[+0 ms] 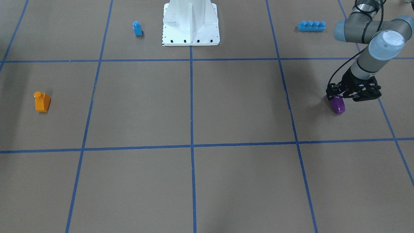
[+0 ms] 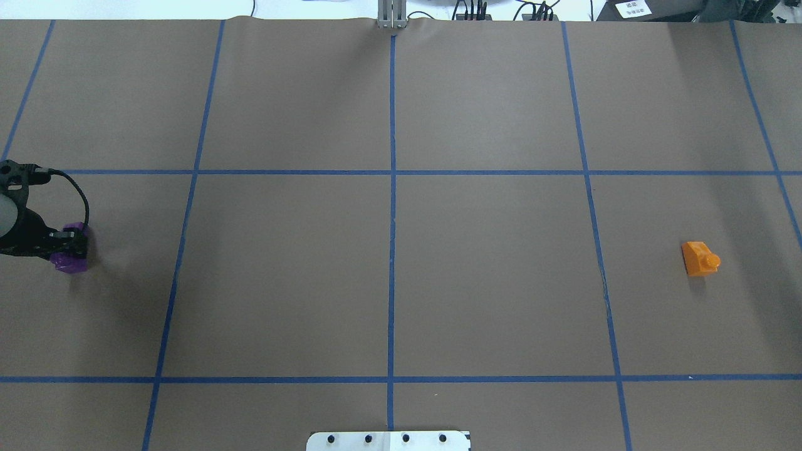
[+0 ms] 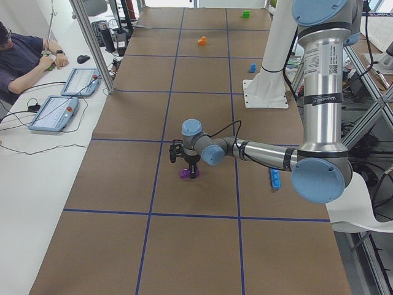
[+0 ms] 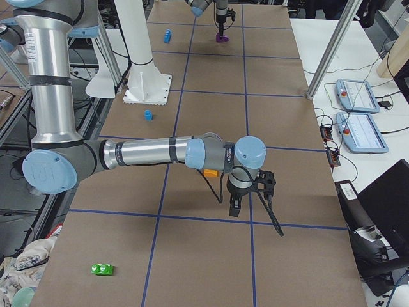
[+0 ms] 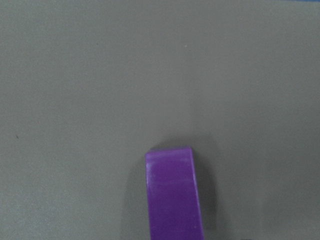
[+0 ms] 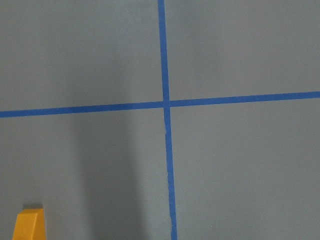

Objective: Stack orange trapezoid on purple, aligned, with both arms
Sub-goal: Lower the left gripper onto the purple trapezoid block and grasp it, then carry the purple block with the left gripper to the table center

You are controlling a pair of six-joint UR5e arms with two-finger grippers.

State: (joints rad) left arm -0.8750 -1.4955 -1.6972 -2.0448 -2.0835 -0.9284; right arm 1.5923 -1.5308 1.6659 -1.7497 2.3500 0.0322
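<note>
Nearest the robot, beside its base (image 1: 190, 26), a small blue brick (image 1: 137, 28) and a long blue brick (image 1: 311, 25) sit out of play.

Further out, in the middle row of tape squares, are the two bricks we care about, well apart at opposite ends of the table (image 2: 388, 282). The purple (image 1: 338, 105) is at the left end, its long axis running roughly away from the robot. The left gripper (image 2: 66, 243) is down on it with the fingers straddling the brick, and purple shows on both sides of them from overhead. We cannot tell whether they are pressing on it or only around it.

The orange (image 1: 42, 102) stands alone at the right end, untouched. The right gripper (image 4: 234, 208) hangs near it, but its wrist view catches the brick only in the bottom-left corner, so we judge it offset, not centred. We cannot tell how wide it is open.

Each arm is nearer its own brick, so the stack calls for bringing them together.
</note>
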